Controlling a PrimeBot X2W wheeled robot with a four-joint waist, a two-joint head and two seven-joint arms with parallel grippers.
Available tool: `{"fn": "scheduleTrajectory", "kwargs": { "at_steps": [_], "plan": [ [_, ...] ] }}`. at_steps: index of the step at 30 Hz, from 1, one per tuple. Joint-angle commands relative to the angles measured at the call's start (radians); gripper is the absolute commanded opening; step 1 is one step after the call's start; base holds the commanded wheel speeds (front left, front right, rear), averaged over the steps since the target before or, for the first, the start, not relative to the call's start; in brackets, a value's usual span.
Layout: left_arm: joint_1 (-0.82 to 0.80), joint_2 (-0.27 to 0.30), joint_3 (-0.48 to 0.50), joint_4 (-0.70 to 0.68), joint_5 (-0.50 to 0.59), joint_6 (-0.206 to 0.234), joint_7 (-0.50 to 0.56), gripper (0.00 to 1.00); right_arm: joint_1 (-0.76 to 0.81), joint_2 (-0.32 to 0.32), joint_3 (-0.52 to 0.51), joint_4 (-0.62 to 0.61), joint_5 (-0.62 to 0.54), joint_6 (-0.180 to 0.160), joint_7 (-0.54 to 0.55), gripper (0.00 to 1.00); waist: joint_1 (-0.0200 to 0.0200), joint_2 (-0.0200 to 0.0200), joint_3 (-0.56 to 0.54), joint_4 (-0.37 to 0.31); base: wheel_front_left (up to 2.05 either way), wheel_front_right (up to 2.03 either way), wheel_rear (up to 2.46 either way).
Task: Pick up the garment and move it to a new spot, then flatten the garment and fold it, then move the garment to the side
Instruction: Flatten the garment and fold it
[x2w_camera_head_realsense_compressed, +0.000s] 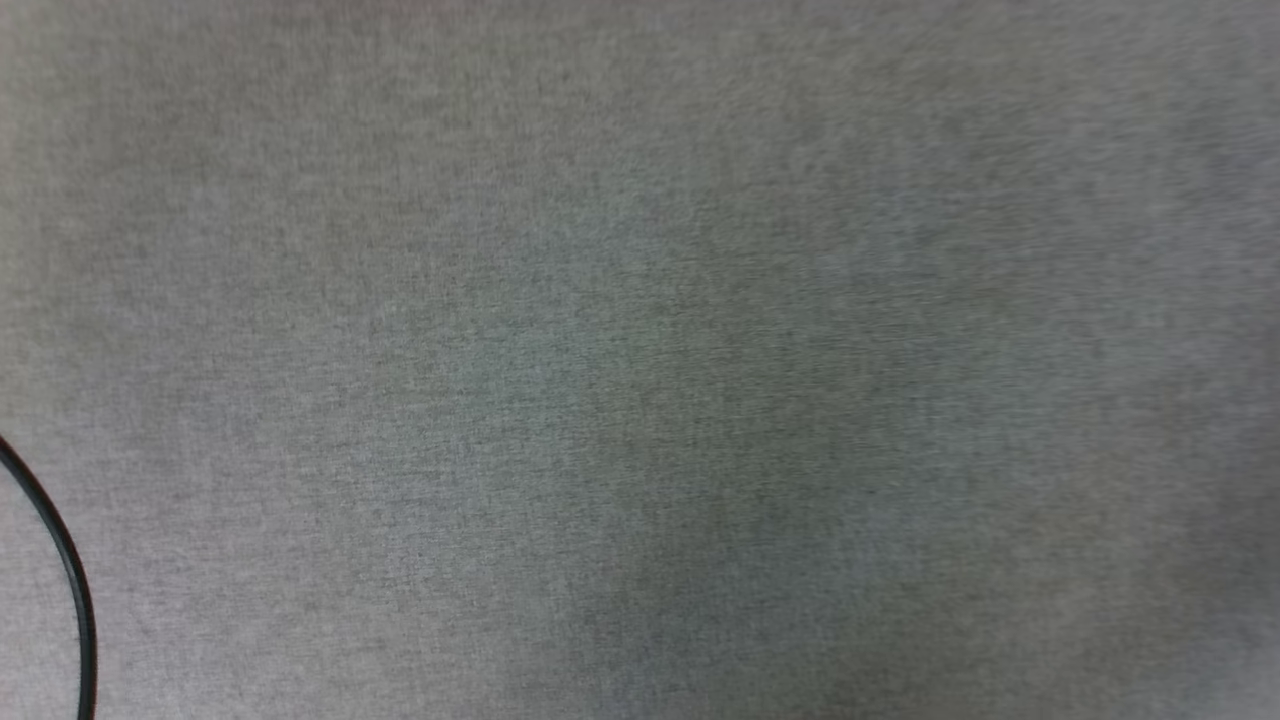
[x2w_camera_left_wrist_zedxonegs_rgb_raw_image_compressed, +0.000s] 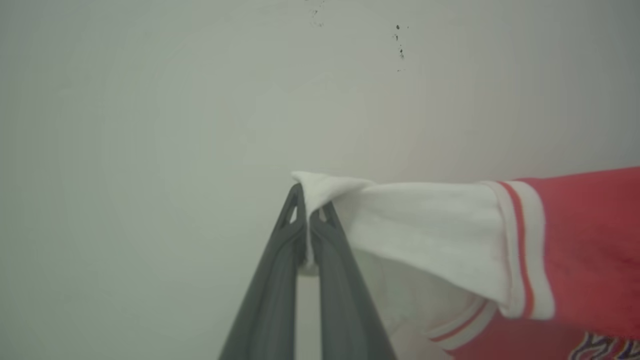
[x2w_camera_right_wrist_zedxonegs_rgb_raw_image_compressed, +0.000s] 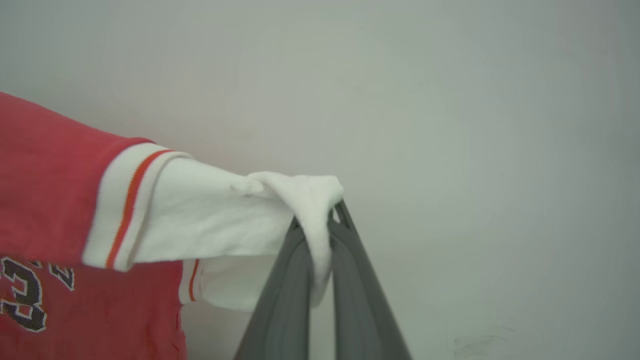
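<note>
**A:** Head view first: what do you see?
**B:** A grey woven surface (x2w_camera_head_realsense_compressed: 640, 300), with a black cable (x2w_camera_head_realsense_compressed: 70, 580) curving at its lower left.
**A:** Left wrist view?
**B:** My left jaws are clamped together on the tip of one white sleeve (x2w_camera_left_wrist_zedxonegs_rgb_raw_image_compressed: 425, 225). The garment (x2w_camera_left_wrist_zedxonegs_rgb_raw_image_compressed: 580, 240) stretches off sideways against a pale background.
**A:** Right wrist view?
**B:** My right jaws pinch the other white sleeve (x2w_camera_right_wrist_zedxonegs_rgb_raw_image_compressed: 210, 215), and the red body hangs beyond it.
**A:** Progress?
**B:** It's picked up, I judge. Placing it at the new spot, flattening, folding and moving it aside all remain.
</note>
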Motion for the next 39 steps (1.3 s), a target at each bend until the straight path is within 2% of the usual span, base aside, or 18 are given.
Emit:
{"fn": "scheduleTrajectory", "kwargs": {
  "at_steps": [1,5,9,14,19,27,32,39],
  "plan": [
    [-0.028,-0.007,-0.003,0.025,0.006,-0.006,-0.019,0.00,-0.033,0.005,-0.003,0.029,-0.017,-0.001,-0.021,0.00,-0.0003,0.0000,0.041,0.024,0.00,0.00,0.00],
    [-0.070,-0.034,-0.016,0.115,0.012,-0.017,-0.080,0.00,-0.093,0.042,0.002,0.140,-0.041,-0.001,-0.097,0.00,-0.0003,0.0000,0.063,0.042,0.00,0.00,0.00],
    [-0.041,-0.053,-0.029,0.191,0.009,-0.029,-0.133,0.00,-0.080,0.077,0.024,0.234,-0.039,-0.001,-0.154,0.00,-0.0003,0.0000,0.066,0.051,0.00,0.00,0.00],
    [0.055,-0.068,-0.043,0.262,-0.004,-0.043,-0.193,0.00,-0.003,0.113,0.053,0.323,-0.005,-0.001,-0.211,0.00,-0.0003,0.0000,0.044,0.061,0.00,0.00,0.00],
    [0.239,-0.087,-0.062,0.306,-0.027,-0.059,-0.247,0.00,0.133,0.124,0.110,0.378,0.039,-0.001,-0.225,0.00,-0.0003,0.0000,-0.018,0.069,0.00,0.00,0.00],
    [0.608,-0.090,-0.103,0.302,-0.060,-0.070,-0.299,0.00,0.426,0.085,0.209,0.369,0.194,-0.001,-0.155,0.00,-0.0003,0.0000,-0.179,0.085,0.00,0.00,0.00],
    [0.825,-0.068,-0.127,0.275,-0.081,-0.067,-0.285,0.00,0.613,0.022,0.264,0.319,0.309,-0.001,-0.092,0.00,-0.0003,0.0000,-0.272,0.092,0.00,0.00,0.00],
    [1.083,-0.001,-0.117,0.213,-0.165,-0.079,-0.175,0.00,0.824,-0.019,0.279,0.250,0.460,-0.001,0.008,0.00,-0.0003,0.0000,-0.371,0.086,0.00,0.00,0.00]
  ]
}}
